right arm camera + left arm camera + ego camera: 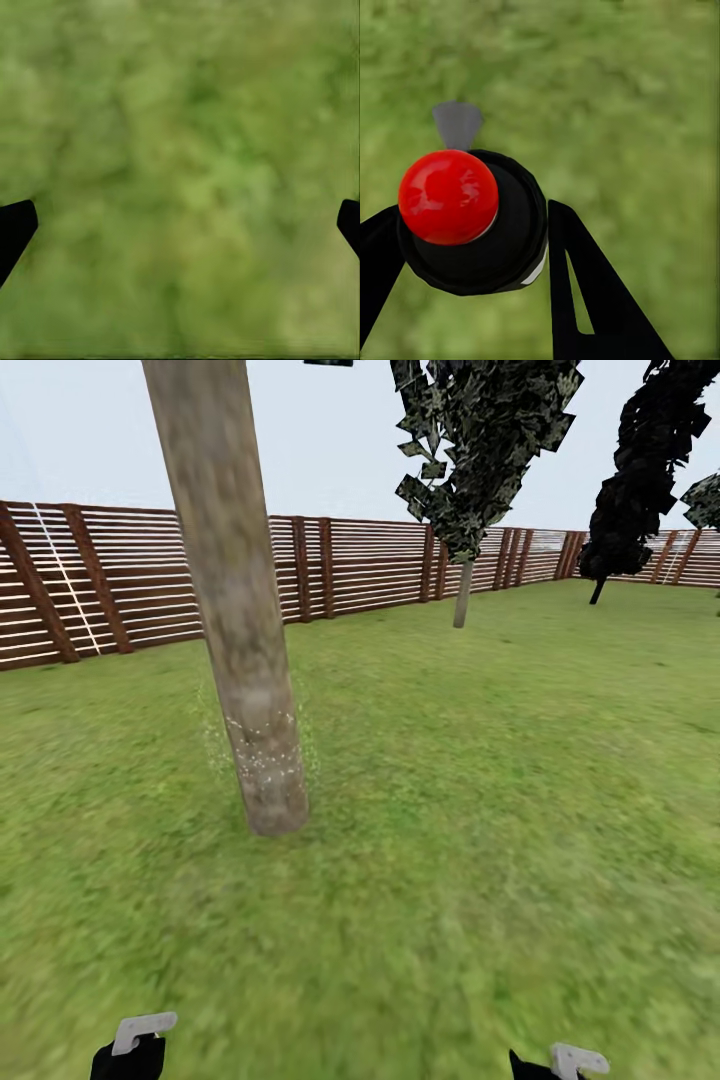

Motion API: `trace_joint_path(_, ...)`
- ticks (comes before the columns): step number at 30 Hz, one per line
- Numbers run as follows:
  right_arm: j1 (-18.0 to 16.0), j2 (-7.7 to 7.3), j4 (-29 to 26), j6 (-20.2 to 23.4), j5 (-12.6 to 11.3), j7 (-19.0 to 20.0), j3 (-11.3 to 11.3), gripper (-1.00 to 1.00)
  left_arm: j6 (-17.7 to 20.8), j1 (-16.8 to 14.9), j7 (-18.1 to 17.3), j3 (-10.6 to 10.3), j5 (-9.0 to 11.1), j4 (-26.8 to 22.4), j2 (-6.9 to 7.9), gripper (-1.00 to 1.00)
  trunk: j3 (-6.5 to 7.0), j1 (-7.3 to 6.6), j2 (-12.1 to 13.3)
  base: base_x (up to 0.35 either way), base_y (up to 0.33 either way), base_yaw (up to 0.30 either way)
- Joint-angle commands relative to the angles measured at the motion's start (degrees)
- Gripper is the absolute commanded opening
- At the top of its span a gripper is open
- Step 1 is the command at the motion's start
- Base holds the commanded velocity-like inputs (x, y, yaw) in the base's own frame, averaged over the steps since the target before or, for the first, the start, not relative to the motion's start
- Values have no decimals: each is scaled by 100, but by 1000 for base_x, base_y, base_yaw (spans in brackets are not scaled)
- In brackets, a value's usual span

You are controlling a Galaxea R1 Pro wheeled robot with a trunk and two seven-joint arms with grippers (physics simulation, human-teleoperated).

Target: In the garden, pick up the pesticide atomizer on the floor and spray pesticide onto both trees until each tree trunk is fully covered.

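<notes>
Spraying of the near tree trunk (235,610), with white specks (262,752) only on its lowest stretch.

To do this well, I judge the nozzle should be raised toward the trunk and swept upward and around it, since the upper bark looks bare; the second tree (462,592) stands well beyond the trunk, by the fence (350,565). The left gripper (472,232) is clamped around the black atomizer (491,240), red cap toward the camera, above grass (480,840). The right gripper (180,221) is spread wide, holding nothing.
</notes>
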Motion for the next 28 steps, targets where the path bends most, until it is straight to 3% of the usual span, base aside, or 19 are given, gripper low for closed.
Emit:
trace_joint_path(1, 0, 9, 15, 0, 2, 4, -1, 100, 0, 0, 0, 0, 0, 0, 1, -100, 19, -23, 42, 0, 0, 0)
trace_joint_path(2, 0, 17, 24, -12, 6, 7, -1, 100, 0, 0, 0, 0, 0, 0, 1, -100, 37, -45, 82, 0, 0, 0)
trace_joint_path(3, 60, 135, 19, -224, 12, -8, 0, 100, 0, 1, 0, 0, 0, 0, 2, -100, 54, -67, 122, 0, 0, 0)
trace_joint_path(4, 192, 205, 2, -664, 13, -12, 0, 100, 0, 1, 0, 0, 0, 0, 0, -100, 72, -89, 162, 0, 0, 0)
trace_joint_path(5, 357, 256, 5, -1780, 14, 2, -3, 100, 0, 0, 0, 0, 0, 0, 1, -100, 90, -111, 202, 0, 0, 0)
trace_joint_path(6, 413, 279, 23, -2308, 14, 13, -2, 100, 0, 0, 0, 0, 0, 0, 1, -100, 108, -132, 242, 0, 0, 0)
trace_joint_path(7, 434, 285, 69, -2455, 14, 16, -2, 100, 0, 0, 0, 0, 0, 0, 2, -100, 126, -154, 282, 0, 0, 0)
trace_joint_path(13, 482, 290, 229, -2557, 6, 9, -8, 100, -7, 78, 0, 0, 9, -9, -3, -100, 234, -286, 523, 0, 0, 0)
trace_joint_path(28, 483, 290, 239, -2557, 6, 9, -5, 100, -8, 79, 0, 1, 0, -46, 3, -100, 234, -286, 523, 0, 0, 0)
